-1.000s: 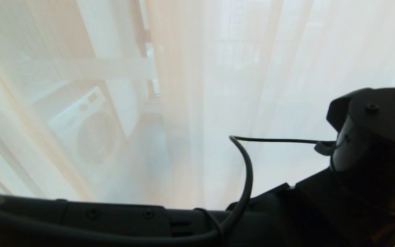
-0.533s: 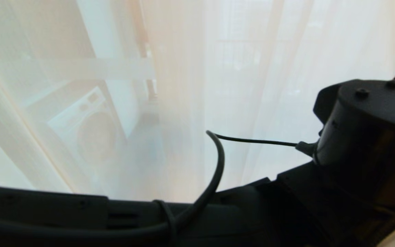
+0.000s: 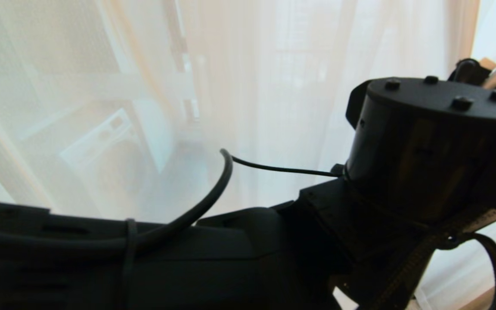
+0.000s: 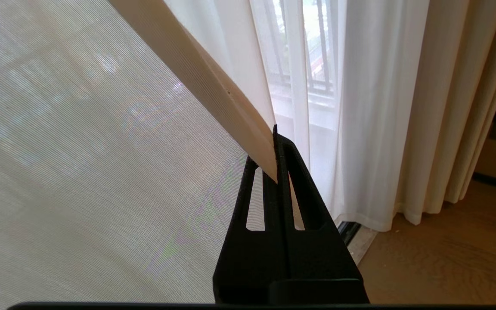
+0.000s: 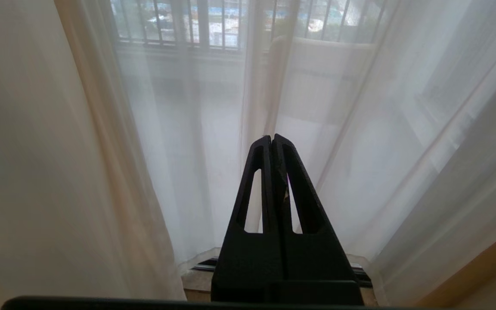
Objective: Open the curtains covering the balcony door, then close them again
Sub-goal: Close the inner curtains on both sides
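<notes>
Sheer white curtains (image 3: 274,86) fill the head view, with the balcony door (image 3: 182,47) dim behind them. My left arm (image 3: 403,150) crosses the bottom of that view toward the right. In the left wrist view my left gripper (image 4: 269,148) is shut on the cream hemmed edge (image 4: 213,86) of one curtain panel (image 4: 80,150), which stretches taut up and away from the jaws. A second curtain panel (image 4: 373,107) hangs loose beyond. My right gripper (image 5: 271,137) is shut on nothing, close in front of the hanging curtains (image 5: 179,150).
A heavier cream drape (image 4: 467,107) hangs beside the sheer panel, above wooden floor (image 4: 446,258). The door's floor track (image 4: 349,230) runs under the hems. A black-barred railing (image 5: 213,26) and a washing machine (image 3: 101,137) show through the fabric.
My left arm has risen and swung left in the head view, its wrist now larger and nearer, still gripping the curtain edge. The folds on the left have shifted. The right gripper stayed still.
</notes>
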Motion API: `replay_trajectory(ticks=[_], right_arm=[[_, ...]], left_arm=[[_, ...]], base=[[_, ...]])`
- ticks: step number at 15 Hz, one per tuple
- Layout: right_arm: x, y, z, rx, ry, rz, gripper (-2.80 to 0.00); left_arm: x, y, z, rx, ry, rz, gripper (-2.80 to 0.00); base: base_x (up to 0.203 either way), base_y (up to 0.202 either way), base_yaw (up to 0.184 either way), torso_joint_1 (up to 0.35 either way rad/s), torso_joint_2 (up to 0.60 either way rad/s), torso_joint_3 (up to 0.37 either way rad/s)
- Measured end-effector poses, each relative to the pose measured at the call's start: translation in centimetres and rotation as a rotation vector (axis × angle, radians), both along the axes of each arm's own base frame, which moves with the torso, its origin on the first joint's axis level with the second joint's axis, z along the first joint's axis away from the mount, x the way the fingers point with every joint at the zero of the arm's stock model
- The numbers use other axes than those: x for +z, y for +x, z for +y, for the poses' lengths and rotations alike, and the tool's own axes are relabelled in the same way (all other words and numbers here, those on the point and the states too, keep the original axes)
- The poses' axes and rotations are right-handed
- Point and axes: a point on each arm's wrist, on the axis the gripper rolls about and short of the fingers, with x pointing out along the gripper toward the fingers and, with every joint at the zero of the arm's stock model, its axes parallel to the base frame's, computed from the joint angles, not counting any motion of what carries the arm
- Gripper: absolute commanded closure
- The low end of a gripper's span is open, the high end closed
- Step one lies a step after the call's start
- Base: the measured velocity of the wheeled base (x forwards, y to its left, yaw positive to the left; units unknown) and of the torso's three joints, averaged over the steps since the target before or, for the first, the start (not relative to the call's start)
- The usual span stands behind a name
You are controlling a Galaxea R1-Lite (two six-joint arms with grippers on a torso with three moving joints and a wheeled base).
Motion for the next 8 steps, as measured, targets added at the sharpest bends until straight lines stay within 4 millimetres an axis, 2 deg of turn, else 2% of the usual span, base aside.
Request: replay_trajectory(ticks=[2,3,8], right_arm=[[0.00,0.00,0.00,0.000,0.000,0.000,0.00],[0.00,0.00,0.00,0.000,0.000,0.000,0.00],[0.00,0.00,0.00,0.000,0.000,0.000,0.00]], left_arm=[[0.12,-0.02,0.08,0.002,-0.003,-0.001,0.00],[0.08,-0.02,0.11,0.005,-0.003,0.000,-2.80],[0.20,-0.16,0.47,0.015,0.003,0.001,-2.80]], base=[[0.000,0.000,0.000,0.000,0.00,0.000],[0.000,0.000,0.000,0.000,0.00,0.000],[0.000,0.000,0.000,0.000,0.00,0.000]])
